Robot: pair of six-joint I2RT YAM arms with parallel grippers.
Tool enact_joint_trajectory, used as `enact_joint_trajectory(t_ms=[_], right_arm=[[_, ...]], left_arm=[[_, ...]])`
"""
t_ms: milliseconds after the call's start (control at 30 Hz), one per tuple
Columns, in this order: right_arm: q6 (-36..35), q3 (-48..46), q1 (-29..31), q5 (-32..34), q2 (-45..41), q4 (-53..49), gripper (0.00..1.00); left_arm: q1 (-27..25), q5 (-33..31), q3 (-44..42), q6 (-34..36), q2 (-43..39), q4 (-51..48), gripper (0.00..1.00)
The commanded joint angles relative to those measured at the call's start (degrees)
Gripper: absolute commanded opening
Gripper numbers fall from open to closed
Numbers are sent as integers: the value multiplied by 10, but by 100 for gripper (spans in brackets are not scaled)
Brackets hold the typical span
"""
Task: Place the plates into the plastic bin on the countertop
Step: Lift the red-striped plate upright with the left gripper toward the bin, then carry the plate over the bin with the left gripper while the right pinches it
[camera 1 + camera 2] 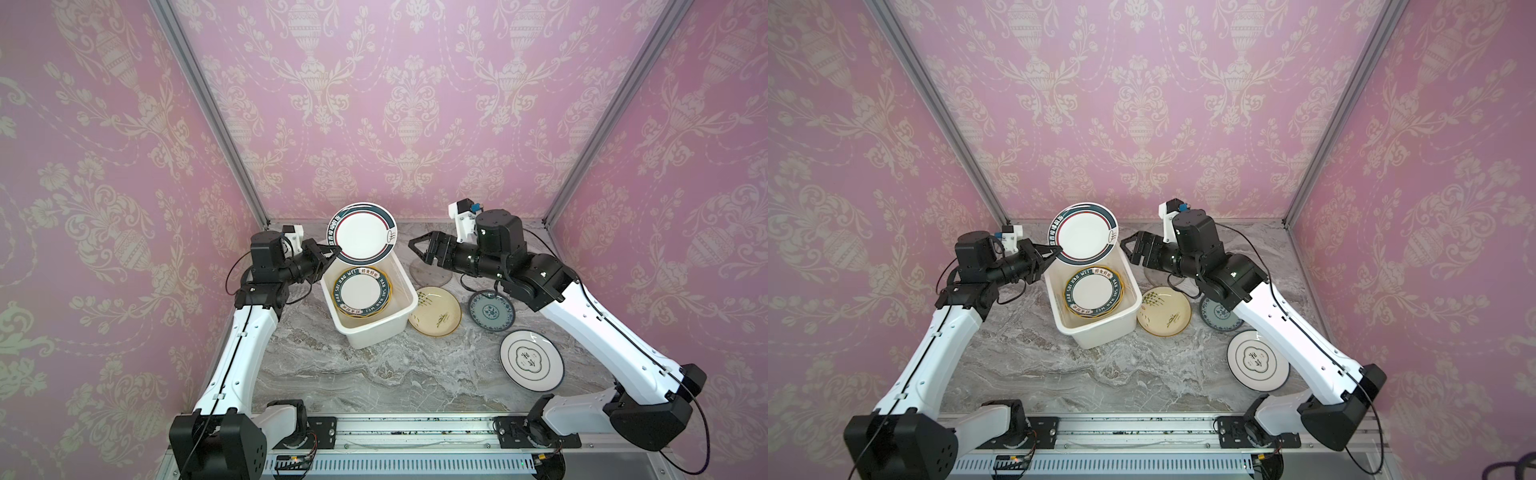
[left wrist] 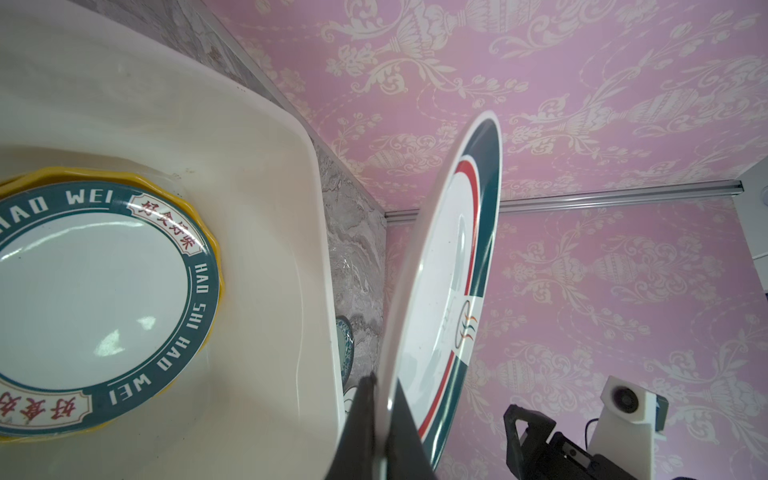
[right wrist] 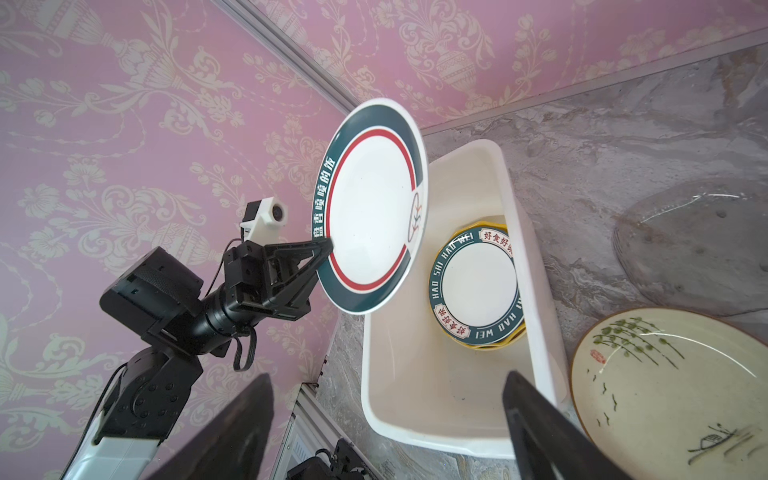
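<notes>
Two plates at least lie in the plastic bin (image 1: 374,334): a teal-banded lettered plate (image 1: 359,293) flat on top, and a yellow scalloped plate (image 2: 221,272) under it with only its edge showing. Anything lower in the stack is hidden. The bin sits mid-bench, toward the far edge.

One plate is in transit. The left fingers (image 1: 331,251) are clamped on the rim of a teal-and-red banded plate (image 1: 365,232), held steeply tilted above the bin's far end and not yet lowered.

The right fingers (image 1: 419,249) stand wide apart and empty. They hover just off the bin's far right corner, above the clear glass plate (image 3: 690,249).

Four plates lie on the bench (image 1: 353,374), all to the right of the bin:
- the clear glass plate, toward the far edge
- a cream plate with green sprigs (image 1: 435,311), just beside the bin's right wall
- a blue-patterned plate (image 1: 490,311) further right, partly hidden by the right arm (image 1: 582,307)
- a white dark-rimmed plate (image 1: 532,360), near the right edge and nearest the front

Judgement: under half done. The held plate likely needs levelling before release, or it may wedge on edge against the bin wall. The glass plate lies flat and looks hard to pinch.
</notes>
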Motion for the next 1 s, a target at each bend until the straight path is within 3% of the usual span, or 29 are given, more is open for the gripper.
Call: enact_joint_trajectory(t_ms=[0,133,233,367,600,967], right_arm=[[-42,21,-45,-65,-2,-54,85],[-42,16,-92,-145,8,-54,80],[-43,6,-95,-187,21,-50,76],[9,-54,-91,-228,19,22,66],[34,-96,-52,-211,26,71,47],[43,-111,-16,-166,34,94,21]], left_arm=[[-25,22,1,24,-32,-41,0],[-50,22,-3,37,-69,-103,0],[-69,23,-20,19,-90,-104,0],[-99,11,-35,3,-103,-100,0],[-141,-21,-40,3,-98,-97,0],[-157,-73,-66,-14,-117,-81,0]])
